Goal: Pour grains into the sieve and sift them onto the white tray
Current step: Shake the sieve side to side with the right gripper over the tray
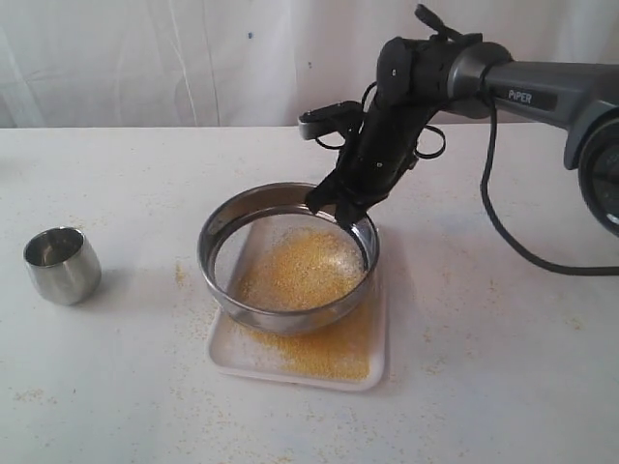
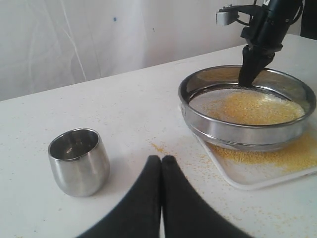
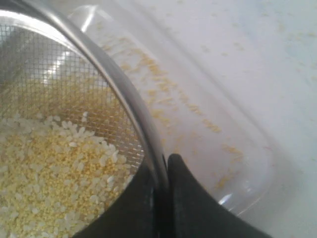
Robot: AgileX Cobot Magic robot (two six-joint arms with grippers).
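The sieve point(image 1: 290, 317), round with a grey metal rim, sits over the white tray point(image 1: 375, 369). Yellowish grains point(image 1: 300, 266) with paler bits lie on its mesh, and finer meal point(image 1: 334, 353) covers the tray below. My right gripper point(image 1: 338, 208) is shut on the sieve's far rim point(image 3: 114, 79), one finger inside and one outside point(image 3: 161, 161). In the left wrist view my left gripper point(image 2: 162, 158) is shut and holds nothing, well above the table between the steel cup and the tray point(image 2: 247, 179). That view also shows the sieve point(image 2: 237, 131).
A small steel cup point(image 1: 61, 264) stands upright on the white table at the left, also seen near my left gripper point(image 2: 79, 161). Stray grains are scattered on the table around the tray. A black cable point(image 1: 503, 232) trails from the right arm.
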